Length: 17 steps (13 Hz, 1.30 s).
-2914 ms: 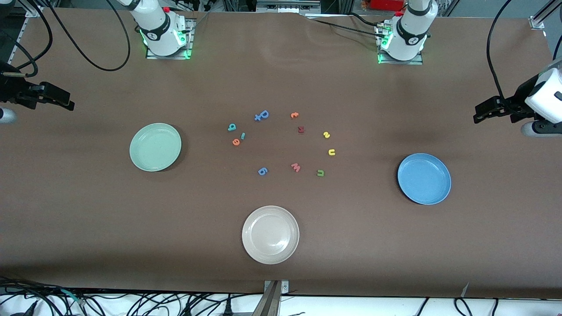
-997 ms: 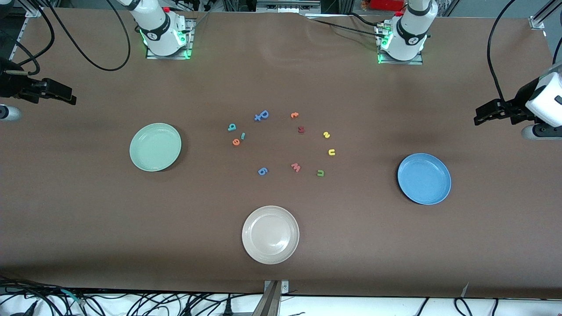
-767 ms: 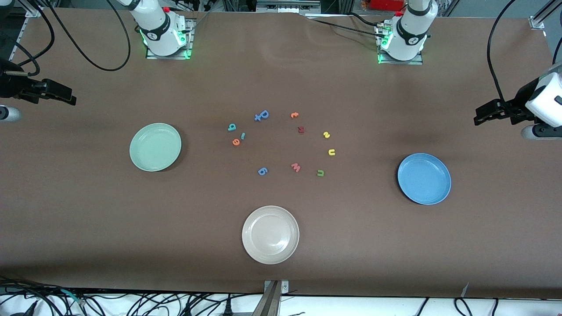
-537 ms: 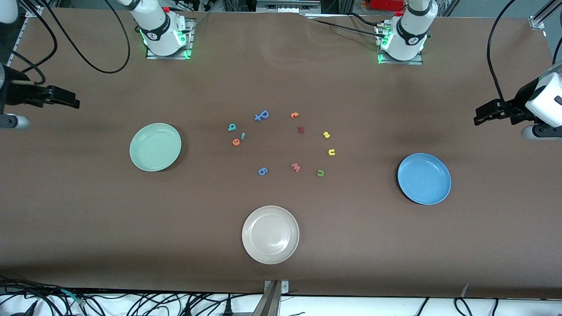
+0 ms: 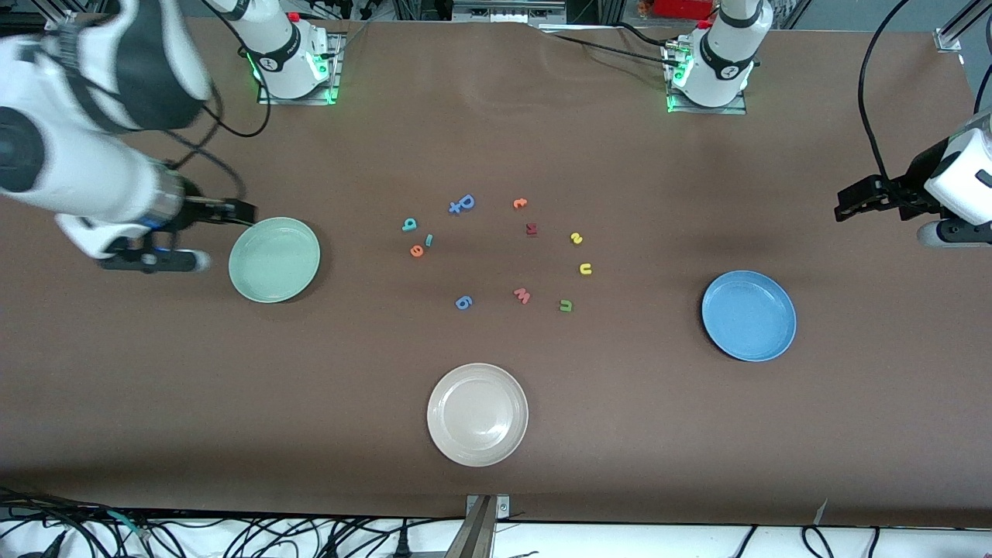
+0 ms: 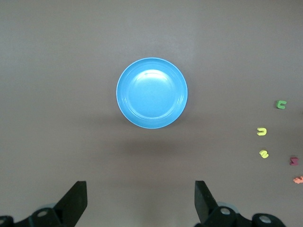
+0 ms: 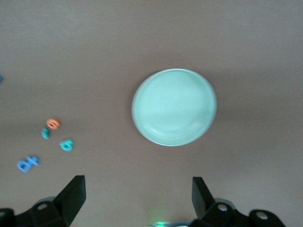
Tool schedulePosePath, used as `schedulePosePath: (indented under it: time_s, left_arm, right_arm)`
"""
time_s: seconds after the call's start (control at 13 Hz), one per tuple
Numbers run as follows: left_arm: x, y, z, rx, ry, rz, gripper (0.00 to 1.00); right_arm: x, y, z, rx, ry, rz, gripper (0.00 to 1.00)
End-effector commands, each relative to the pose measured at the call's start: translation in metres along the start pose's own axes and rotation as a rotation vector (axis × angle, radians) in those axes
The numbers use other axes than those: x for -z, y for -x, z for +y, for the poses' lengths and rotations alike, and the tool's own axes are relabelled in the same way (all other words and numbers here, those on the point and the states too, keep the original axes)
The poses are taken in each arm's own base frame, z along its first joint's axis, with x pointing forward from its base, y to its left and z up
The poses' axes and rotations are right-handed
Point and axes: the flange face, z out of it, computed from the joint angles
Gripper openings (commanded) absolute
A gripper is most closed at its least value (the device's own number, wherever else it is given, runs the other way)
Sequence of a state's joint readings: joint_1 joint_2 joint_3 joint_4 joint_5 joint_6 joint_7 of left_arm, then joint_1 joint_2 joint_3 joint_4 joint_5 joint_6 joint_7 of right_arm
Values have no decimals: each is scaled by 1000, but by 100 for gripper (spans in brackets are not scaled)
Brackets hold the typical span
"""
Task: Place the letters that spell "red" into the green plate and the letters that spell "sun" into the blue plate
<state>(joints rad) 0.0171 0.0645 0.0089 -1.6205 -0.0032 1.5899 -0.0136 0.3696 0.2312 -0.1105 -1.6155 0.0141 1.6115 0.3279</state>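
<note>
1. The right gripper (image 5: 235, 209) has swung in from the table's edge and now hangs over the cloth just off the green plate (image 5: 274, 260), at about 10 o'clock on its rim; its jaws stand wide apart with nothing between them
2. The left gripper (image 5: 849, 204) has hardly stirred; it waits over the table edge at about 1 o'clock from the blue plate (image 5: 749, 315), jaws spread and empty
3. No letter has moved. The teal "d" (image 5: 408, 225), teal "r" (image 5: 428, 240) and orange "e" (image 5: 417, 250) lie close together on the cloth at 3 o'clock from the green plate, well apart from it
4. The yellow "s" (image 5: 576, 238), yellow "u" (image 5: 586, 269) and green "n" (image 5: 566, 305) lie in a loose column at 9 to 10 o'clock from the blue plate
5. Both plates are bare, so nothing is sorted yet; I judge the right arm is starting its reach for the "red" cluster and must carry on past the plate toward 3 o'clock
</note>
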Motion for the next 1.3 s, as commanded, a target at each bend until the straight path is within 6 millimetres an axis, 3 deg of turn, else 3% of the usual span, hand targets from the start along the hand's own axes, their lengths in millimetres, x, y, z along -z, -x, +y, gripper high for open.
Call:
schedulePosePath:
  time_s: [0.0, 0.31, 0.54, 0.61, 0.77, 0.92, 1.0, 1.07, 1.23]
  left_arm:
    - [3, 0, 3, -24, 24, -8, 100]
    - [-2, -3, 10, -33, 25, -16, 100]
    - [-18, -9, 61, -104, 21, -45, 100]
    - [-27, -11, 76, -122, 18, -59, 100]
    - [-42, -15, 104, -125, 10, -82, 100]
    - [-70, -18, 145, -146, -10, -123, 100]
    - [-93, -26, 154, -150, -3, -162, 100]
    - [-103, -36, 162, -146, 36, -177, 100]
    - [-127, -54, 167, -138, 78, -212, 100]
  right_arm:
    - [-31, 16, -56, -99, 2, 50, 99]
    - [-115, 41, -125, -268, -23, 123, 99]
    - [-177, 75, -169, -384, -73, 183, 91]
    - [-193, 80, -173, -380, -73, 188, 82]
    - [-221, 86, -194, -345, -75, 204, 77]
    - [-251, 83, -215, -320, -120, 251, 77]
    - [-260, 89, -225, -339, -134, 257, 77]
    - [-267, 97, -234, -360, -133, 253, 75]
    - [-286, 97, -236, -354, -105, 243, 64]
